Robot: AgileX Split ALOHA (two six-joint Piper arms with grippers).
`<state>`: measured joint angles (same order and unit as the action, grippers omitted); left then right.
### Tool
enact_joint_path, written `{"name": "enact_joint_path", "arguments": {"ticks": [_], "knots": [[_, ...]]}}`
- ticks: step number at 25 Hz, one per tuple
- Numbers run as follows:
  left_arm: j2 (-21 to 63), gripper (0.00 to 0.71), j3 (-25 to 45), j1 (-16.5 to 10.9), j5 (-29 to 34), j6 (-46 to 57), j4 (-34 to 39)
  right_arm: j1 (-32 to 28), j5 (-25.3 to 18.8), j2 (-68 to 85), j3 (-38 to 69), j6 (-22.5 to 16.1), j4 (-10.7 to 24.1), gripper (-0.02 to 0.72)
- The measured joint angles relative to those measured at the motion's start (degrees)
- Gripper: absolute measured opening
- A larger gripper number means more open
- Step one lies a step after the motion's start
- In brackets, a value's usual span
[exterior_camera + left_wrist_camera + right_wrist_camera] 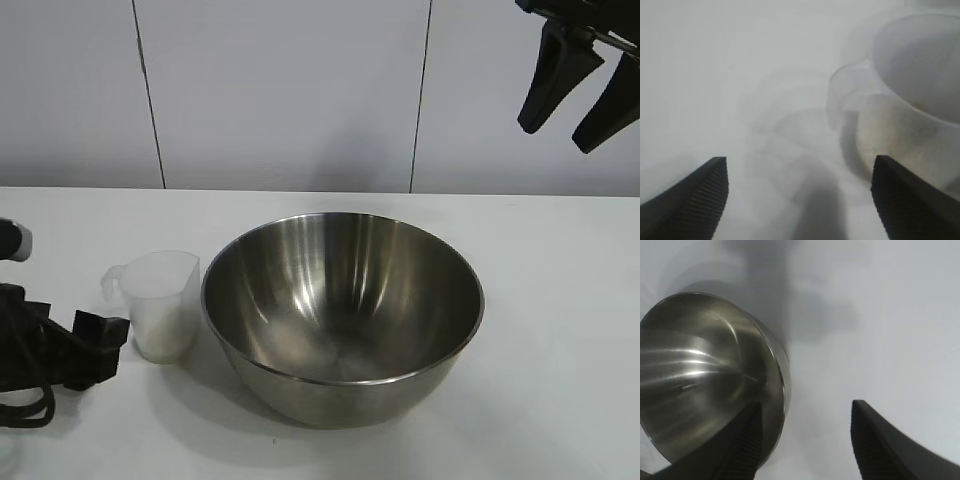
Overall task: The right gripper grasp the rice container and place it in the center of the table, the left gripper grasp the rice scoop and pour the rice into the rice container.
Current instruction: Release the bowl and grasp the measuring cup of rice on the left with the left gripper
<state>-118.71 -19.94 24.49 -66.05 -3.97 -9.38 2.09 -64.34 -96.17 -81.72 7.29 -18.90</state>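
At frame edge, left pincer [100, 345] (arm cropped), rice scoop [160, 303] translucent.

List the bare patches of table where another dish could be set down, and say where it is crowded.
Free: the wide stretch of table right of the steel bowl, under the raised right gripper, and the strip between the bowl and the back wall. Crowded: the left side, where the clear cup stands close beside the bowl and the open left gripper sits next to its handle.
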Motion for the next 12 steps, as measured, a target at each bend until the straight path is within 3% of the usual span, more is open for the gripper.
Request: {"name": "enact_joint_path", "arguments": {"ticks": [12], "knots": [[-2.5, 0.571, -5.5, -0.9, 0.0, -2.3, -0.5, 0.0, 0.4, 0.0, 0.0, 0.0, 0.0, 0.371]]}}
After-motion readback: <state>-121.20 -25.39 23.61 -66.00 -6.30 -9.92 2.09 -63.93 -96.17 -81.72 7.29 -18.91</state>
